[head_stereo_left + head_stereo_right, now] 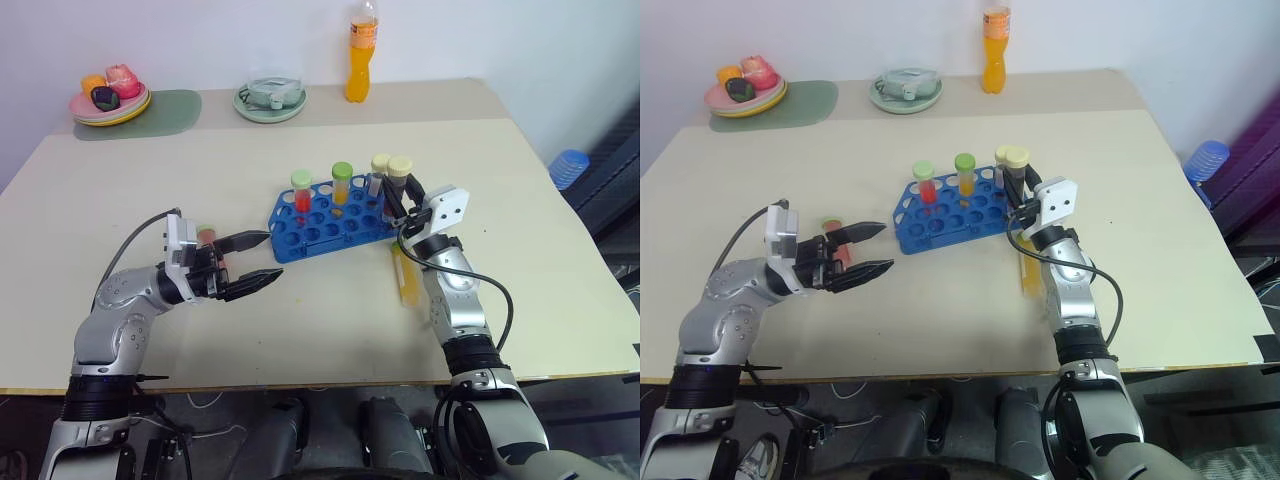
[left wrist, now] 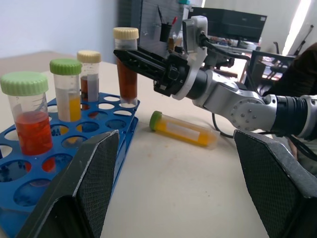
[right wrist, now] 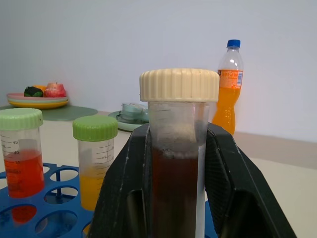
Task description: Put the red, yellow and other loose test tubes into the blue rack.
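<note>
Black fingers of the right gripper (image 3: 181,198) clamp a brown tube with a cream cap (image 3: 178,148), upright at the blue rack's (image 1: 325,230) right end. Red (image 1: 301,192), yellow (image 1: 341,184) and another brown tube (image 1: 378,172) stand in the rack; a yellow-orange tube (image 1: 404,279) lies beside it. Left gripper (image 1: 255,262) hangs spread, holding nothing.

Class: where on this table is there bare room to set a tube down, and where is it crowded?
Free: the wide strip between the blue rack and the plates at the back; also the front edge between both arms. Crowded: the rack's right end, where the right gripper holds a brown tube above a lying yellow tube.
</note>
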